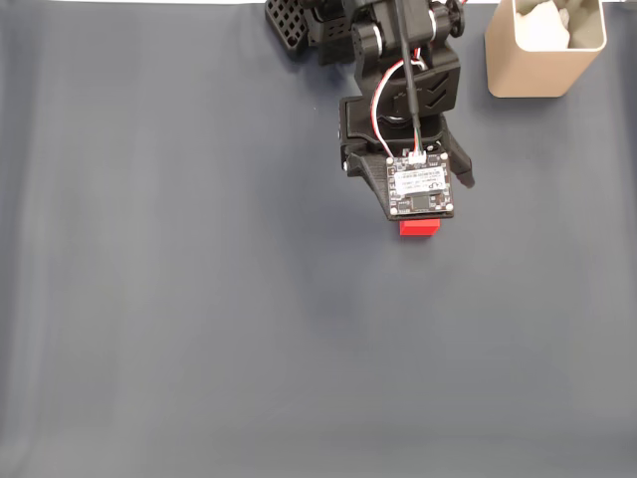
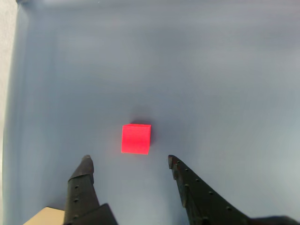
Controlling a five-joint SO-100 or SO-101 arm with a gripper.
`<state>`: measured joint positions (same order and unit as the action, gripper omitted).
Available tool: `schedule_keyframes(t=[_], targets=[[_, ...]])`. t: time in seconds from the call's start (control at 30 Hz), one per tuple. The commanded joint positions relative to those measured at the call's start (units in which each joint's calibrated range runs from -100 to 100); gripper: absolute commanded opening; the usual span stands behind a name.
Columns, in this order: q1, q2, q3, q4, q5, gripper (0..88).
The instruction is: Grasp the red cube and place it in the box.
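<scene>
Approach step in hand. The black two-finger gripper [image 2: 127,161] hangs spread wide above the grey table cover [image 2: 225,93], holding nothing. The small bright red plastic cube [image 2: 136,138] lies just ahead of the fingertips, between their lines. The tall beige open-topped box [image 1: 542,50] stands well apart. Next: lower, straddle, close.

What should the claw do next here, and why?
Probably ease forward and down a little: in the wrist view the open claw has both fingers short of the red cube, which sits free on the table, roughly centred between them.
</scene>
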<state>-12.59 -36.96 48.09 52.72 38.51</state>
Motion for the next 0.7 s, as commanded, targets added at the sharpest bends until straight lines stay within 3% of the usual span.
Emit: schedule_keyframes(t=[0.0,0.67], targets=[[0.1,-1.9,0.0,-1.9,0.5,39.7],[-1.5,5.0,0.6,-9.5,0.6,39.9]])
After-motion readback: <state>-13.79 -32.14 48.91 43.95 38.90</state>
